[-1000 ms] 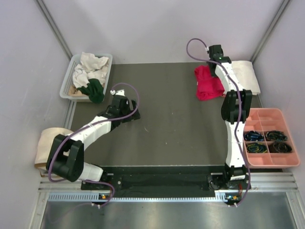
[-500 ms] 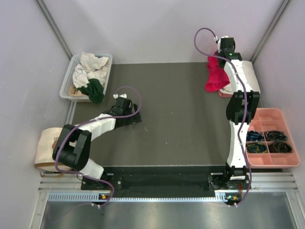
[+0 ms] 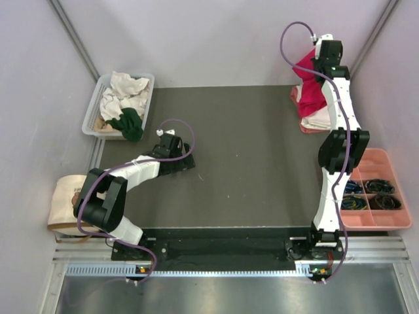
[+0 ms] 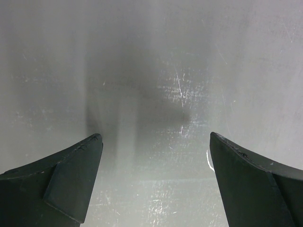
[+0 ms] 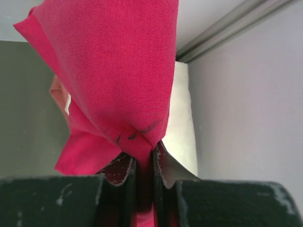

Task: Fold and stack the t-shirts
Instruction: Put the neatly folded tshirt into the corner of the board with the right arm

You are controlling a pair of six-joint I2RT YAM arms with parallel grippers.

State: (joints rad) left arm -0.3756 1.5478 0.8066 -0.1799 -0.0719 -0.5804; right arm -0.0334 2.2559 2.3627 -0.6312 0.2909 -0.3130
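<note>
Red t-shirt (image 5: 113,71): one, hanging bunched from the right gripper (image 5: 152,153), whose jaws are pinched on a fold of it, at the far right corner over the stack (image 3: 319,121).
Stack: one cream shirt (image 5: 182,123) and one salmon-pink shirt (image 5: 57,92).
Basket (image 3: 91,111), far left: one dark green shirt (image 3: 129,124), one tan shirt (image 3: 100,122) and crumpled white shirts (image 3: 124,85), count unclear.
Left gripper (image 4: 155,142): jaws wide, empty, over the table (image 3: 249,144).

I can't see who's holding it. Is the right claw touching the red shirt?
Touching. In the right wrist view, the right gripper pinches a fold of the red shirt between its jaws.
</note>
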